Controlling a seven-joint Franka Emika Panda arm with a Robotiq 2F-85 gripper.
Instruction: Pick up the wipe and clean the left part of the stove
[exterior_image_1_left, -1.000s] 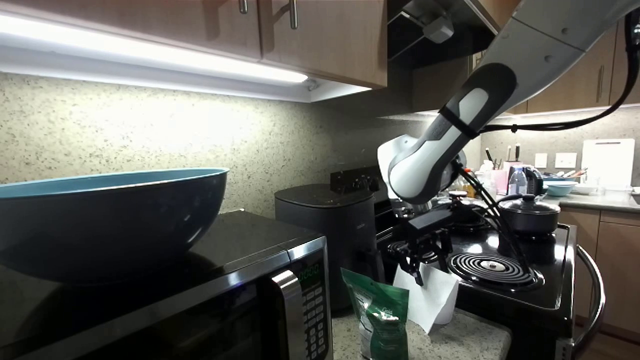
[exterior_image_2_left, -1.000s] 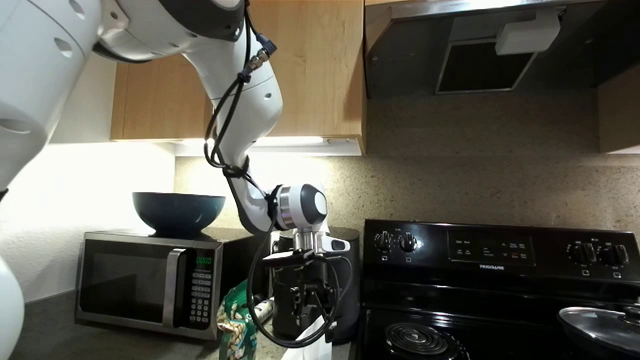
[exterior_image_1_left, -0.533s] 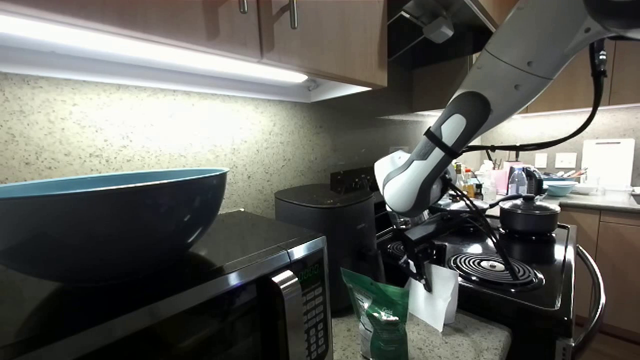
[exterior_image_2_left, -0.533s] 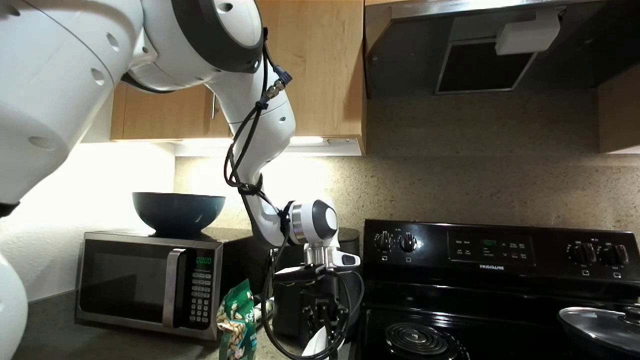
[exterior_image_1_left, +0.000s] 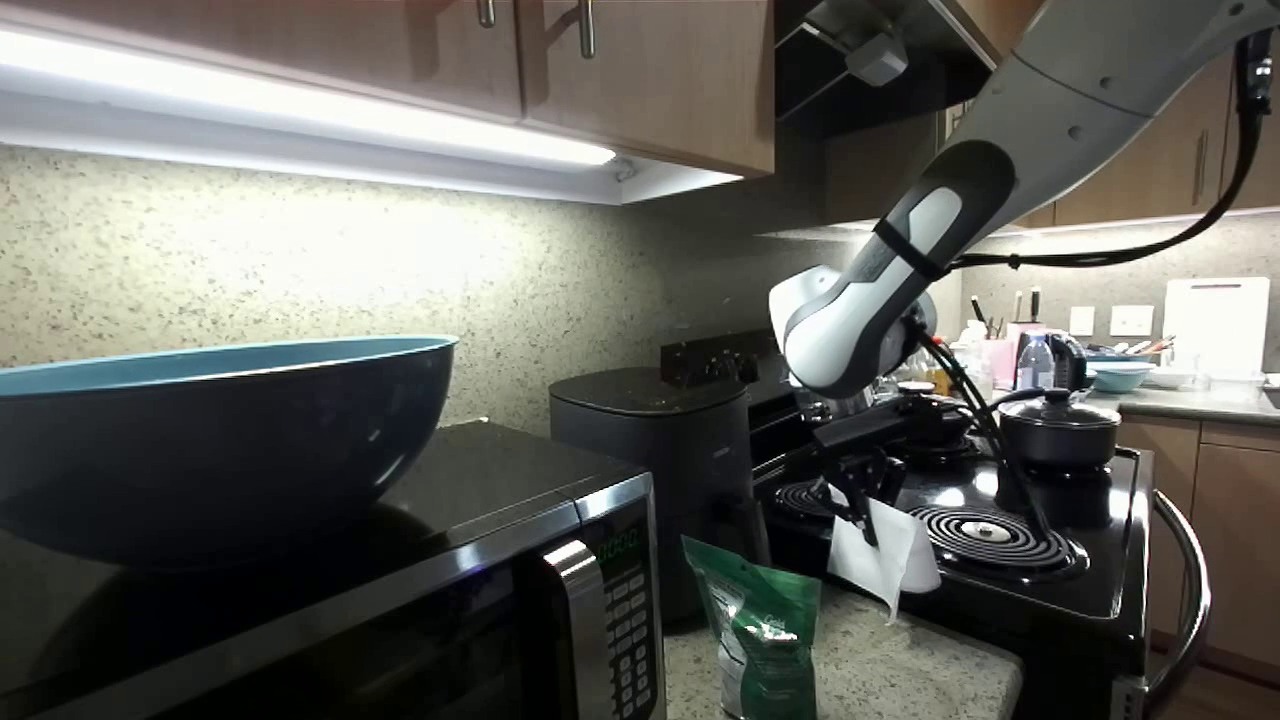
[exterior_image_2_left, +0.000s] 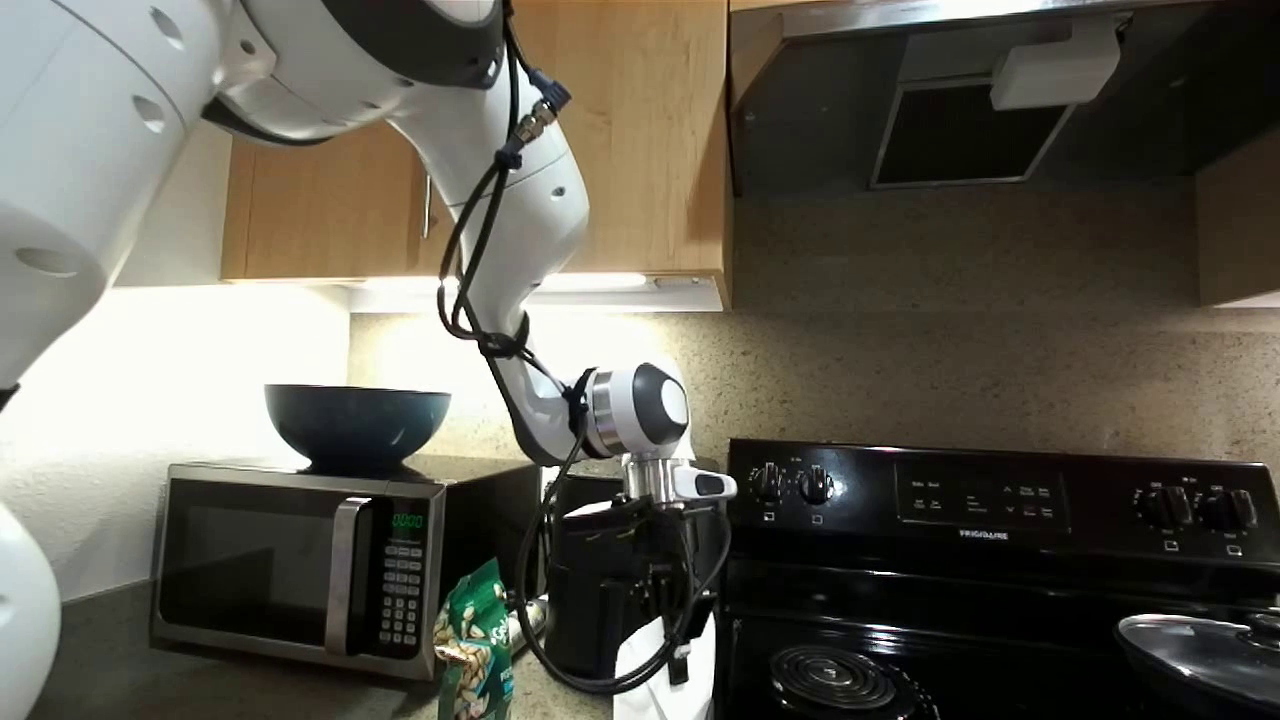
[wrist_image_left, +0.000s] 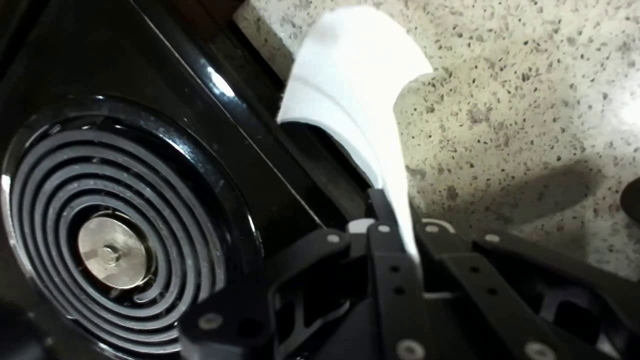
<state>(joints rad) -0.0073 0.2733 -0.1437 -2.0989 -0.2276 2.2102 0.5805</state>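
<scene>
"White wipe (wrist_image_left: 350, 75), pinched in my hand (wrist_image_left: 403, 220): the wrist view shows its edge running between my fingers (wrist_image_left: 386, 242), closed on it, the loose end curling out past them above the worktop (wrist_image_left: 510, 85), close by the stove (wrist_image_left: 190, 100)."

"And the burner?"

"That burner (wrist_image_left: 117, 240) lies beside and below my hand, well apart from the wipe. I judge the carry across comes next. My worry is the thin hold: a raised coil could catch the wipe and tug it loose. Held this way, I doubt it would lie flat under my fingers; pressing down, they could scrape the stove."

"What shows from outside?"

"In an exterior view the wipe hangs under my hand, and a green bag (exterior_image_1_left: 768, 640) stands near and lower; swinging that way could topple it. Whether the wipe's lowest corner brushes the worktop, I can't tell."

"Anything more?"

"In an exterior view a cable (exterior_image_2_left: 600, 688) loops down beside my hand and crosses before the wipe. Lowering carelessly, I could snag it on the stove."
</scene>
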